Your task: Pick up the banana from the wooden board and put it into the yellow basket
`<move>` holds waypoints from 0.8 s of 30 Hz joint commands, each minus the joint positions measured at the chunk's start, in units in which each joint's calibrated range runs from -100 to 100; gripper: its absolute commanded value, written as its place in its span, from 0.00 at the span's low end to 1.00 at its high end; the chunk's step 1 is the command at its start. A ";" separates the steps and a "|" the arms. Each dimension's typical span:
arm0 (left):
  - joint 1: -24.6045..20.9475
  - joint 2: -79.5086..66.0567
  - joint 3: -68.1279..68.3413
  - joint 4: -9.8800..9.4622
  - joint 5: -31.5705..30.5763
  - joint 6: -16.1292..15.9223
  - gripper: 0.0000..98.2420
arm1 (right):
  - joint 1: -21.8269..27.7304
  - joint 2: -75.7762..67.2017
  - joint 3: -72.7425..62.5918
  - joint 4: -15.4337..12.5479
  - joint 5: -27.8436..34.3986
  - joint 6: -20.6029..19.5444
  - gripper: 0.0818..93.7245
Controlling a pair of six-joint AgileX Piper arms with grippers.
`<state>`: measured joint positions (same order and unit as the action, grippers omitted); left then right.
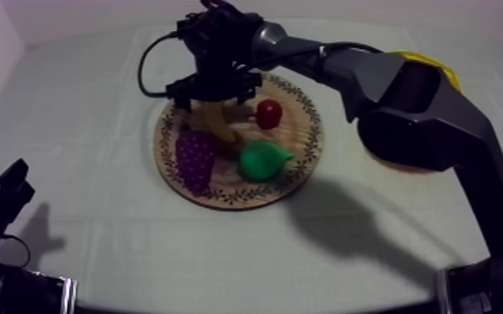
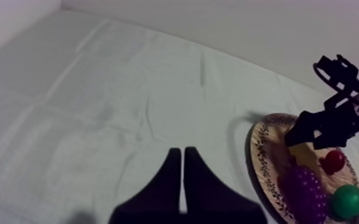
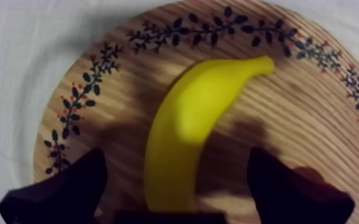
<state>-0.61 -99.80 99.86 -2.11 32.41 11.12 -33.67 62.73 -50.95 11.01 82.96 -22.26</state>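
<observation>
A yellow banana (image 3: 188,128) lies on the round wooden board (image 1: 301,138) with a leaf-patterned rim. My right gripper (image 1: 210,100) hovers right over the banana (image 1: 215,121), open, with one finger (image 3: 56,190) on each side of the fruit and not touching it. The yellow basket (image 1: 426,60) stands at the right, mostly hidden behind my right arm. My left gripper (image 2: 183,179) rests low at the left over bare cloth, its fingers together as a narrow wedge. In the left wrist view the right gripper (image 2: 325,128) stands over the banana (image 2: 304,155) on the board (image 2: 262,152).
On the board beside the banana lie a purple bunch of grapes (image 1: 195,159), a green pear (image 1: 261,160) and a small red fruit (image 1: 269,113). Grey-white cloth (image 1: 79,125) covers the table around the board.
</observation>
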 commanded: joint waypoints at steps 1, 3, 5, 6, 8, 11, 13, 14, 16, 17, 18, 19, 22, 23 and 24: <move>0.00 -0.03 0.03 -0.02 0.00 -0.01 0.00 | 0.08 0.17 -0.29 0.01 -0.11 0.07 0.64; 0.00 -0.03 0.03 -0.02 0.00 -0.01 0.00 | 0.28 0.54 -0.79 -0.11 -0.17 0.17 0.59; 0.00 -0.03 0.03 -0.02 0.00 -0.01 0.00 | 0.46 0.88 -1.22 -0.29 -0.22 0.43 0.57; 0.00 -0.03 0.03 -0.02 0.00 -0.01 0.00 | 0.55 1.00 -1.36 -0.37 -0.29 0.54 0.55; 0.00 -0.03 0.03 -0.02 0.00 -0.01 0.00 | 0.73 1.14 -1.44 -0.73 -0.64 0.98 0.52; 0.00 -0.03 0.03 -0.02 0.00 -0.01 0.00 | 1.09 1.30 -1.46 -1.76 -1.24 2.08 0.45; 0.00 -0.03 0.03 -0.02 0.00 -0.01 0.00 | 1.23 1.48 -1.46 -2.37 -1.58 2.77 0.41; 0.00 -0.03 0.03 -0.02 0.00 -0.01 0.00 | 1.24 1.57 -1.43 -2.53 -1.71 3.00 0.39; 0.00 -0.03 0.03 -0.02 0.00 -0.01 0.00 | 1.20 1.75 -1.30 -2.62 -1.94 3.30 0.36; 0.00 -0.03 0.03 -0.02 0.00 -0.01 0.00 | 1.15 1.84 -1.22 -2.70 -2.06 3.47 0.35; 0.00 -0.03 0.03 -0.02 0.00 -0.01 0.00 | 1.12 1.95 -1.12 -2.78 -2.16 3.61 0.33; 0.00 -0.03 0.03 -0.02 0.00 -0.01 0.00 | 1.08 2.05 -1.03 -2.93 -2.28 3.76 0.32; 0.00 -0.03 0.03 -0.02 0.00 -0.01 0.00 | 0.92 2.21 -0.55 -3.26 -2.68 4.15 0.28; 0.00 -0.03 0.03 -0.02 0.00 -0.01 0.00 | 0.85 2.26 -0.39 -3.29 -2.76 4.20 0.28; 0.00 -0.03 0.03 -0.02 0.00 -0.01 0.00 | 0.77 2.30 -0.28 -3.27 -2.85 4.22 0.28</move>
<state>-0.61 -99.80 99.86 -2.11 32.41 11.12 -32.81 64.90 -51.38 7.71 79.98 -18.12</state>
